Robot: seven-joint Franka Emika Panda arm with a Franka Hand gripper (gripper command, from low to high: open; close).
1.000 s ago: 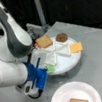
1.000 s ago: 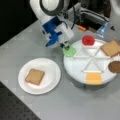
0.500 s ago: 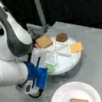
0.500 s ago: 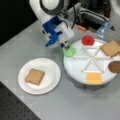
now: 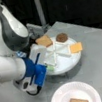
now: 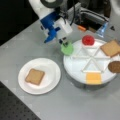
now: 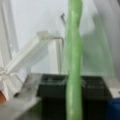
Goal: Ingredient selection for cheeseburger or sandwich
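Here the gripper is clenched on a green lettuce piece, pinching it at the left rim of the white divided tray; in the wrist view the lettuce runs edge-on between the closed fingers; the red tomato disc, a toast square and yellow cheese lie in tray compartments; another toast rests on the white plate at left; no writing is legible.

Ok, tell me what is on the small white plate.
One brown toast square lies on the small white plate, nothing on top of it. What is under the toast is covered. The hand is over at the divided tray, shut on the green lettuce piece.
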